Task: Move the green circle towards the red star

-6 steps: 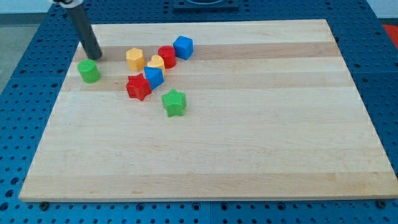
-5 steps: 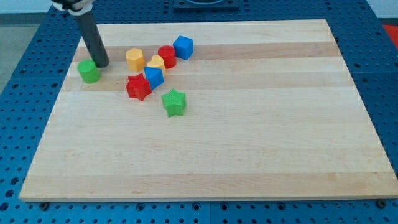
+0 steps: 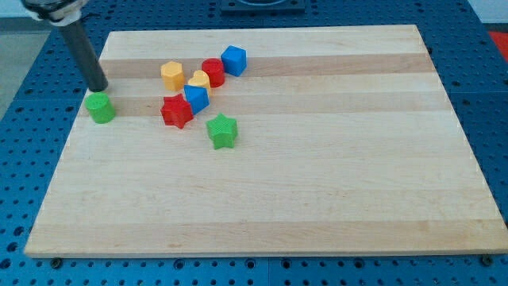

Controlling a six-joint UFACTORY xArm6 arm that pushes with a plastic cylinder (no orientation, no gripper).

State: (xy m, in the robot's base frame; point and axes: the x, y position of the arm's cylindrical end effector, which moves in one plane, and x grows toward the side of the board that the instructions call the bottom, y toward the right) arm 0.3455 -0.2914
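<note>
The green circle [image 3: 100, 108] sits near the board's left edge. The red star [image 3: 176, 111] lies to its right, touching a blue triangle [image 3: 196, 98]. My tip [image 3: 99, 87] stands just above the green circle, close to its top edge; I cannot tell whether it touches. The dark rod rises from there toward the view's top left.
A yellow hexagon block [image 3: 171, 75], a yellow block [image 3: 199, 79], a red circle [image 3: 213, 71] and a blue cube [image 3: 233, 59] cluster above the red star. A green star [image 3: 222, 131] lies below right of it. The wooden board [image 3: 317, 175] rests on a blue pegboard.
The green circle has slid left and slightly down, away from the red star. My tip has moved left, from the circle's upper right to just above it.
</note>
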